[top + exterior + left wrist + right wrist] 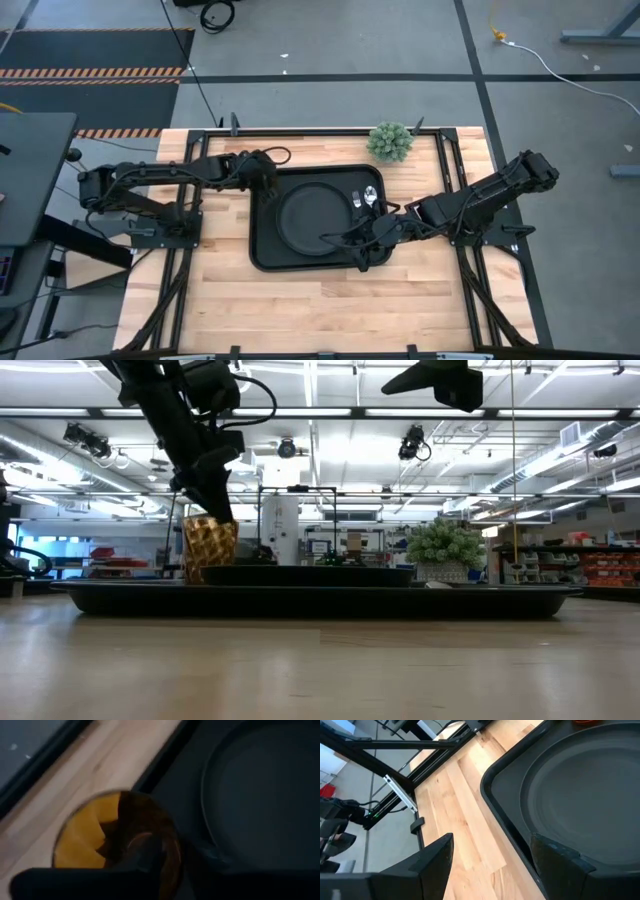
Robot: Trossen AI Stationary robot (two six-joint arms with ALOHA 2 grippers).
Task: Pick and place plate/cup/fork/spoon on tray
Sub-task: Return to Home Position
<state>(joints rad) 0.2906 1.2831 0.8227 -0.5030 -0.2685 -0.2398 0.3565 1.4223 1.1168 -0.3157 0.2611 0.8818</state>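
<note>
The left gripper [268, 176] sets the cup [209, 547] down at the tray's [262, 255] corner beside the plate [312, 217]; whether its fingers grip or have let go cannot be told. Next it must release and lift clear. The right gripper [345, 240], fingers apart, hovers over the tray's near right corner, beside the plate. Count: 1 cup, 1 plate, 1 tray, 1 spoon [370, 197].

- A light, pale wooden plank worktop [300, 310] is lying inside a black metal frame [180, 290].
- A spiky green ball-shaped plant [390, 141] is sitting on the worktop near its far edge; in the low view it is standing in a pale pot [443, 571].
- A grey concrete floor [340, 40] is stretching beyond the worktop, carrying orange-and-black striped hazard tape [95, 72] and a white cable [560, 70].
</note>
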